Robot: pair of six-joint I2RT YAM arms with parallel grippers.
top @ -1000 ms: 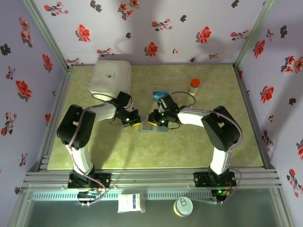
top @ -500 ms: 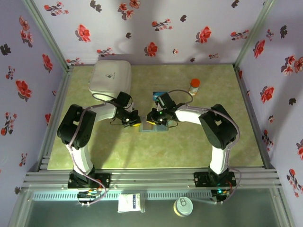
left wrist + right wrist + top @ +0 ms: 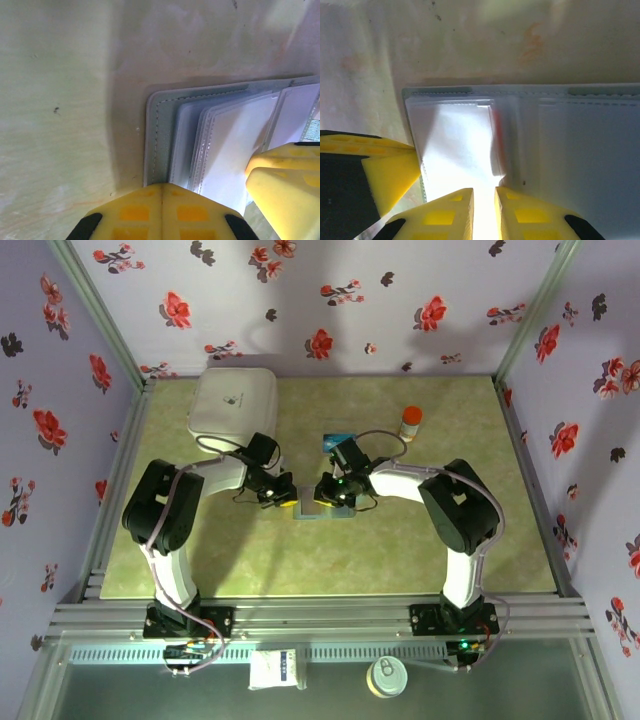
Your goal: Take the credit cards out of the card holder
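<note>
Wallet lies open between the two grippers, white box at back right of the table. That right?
Not quite: the white box sits at back left, as the top view shows. The wallet does lie open between the left gripper and the right gripper.

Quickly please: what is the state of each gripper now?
Left gripper: shut, at the card holder's edge.
Right gripper: jaws slightly apart at the clear sleeve; whether they grip it cannot be told.

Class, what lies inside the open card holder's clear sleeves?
The edge of a red card shows through one sleeve of the card holder; glare hides the rest, so other cards cannot be told.
</note>
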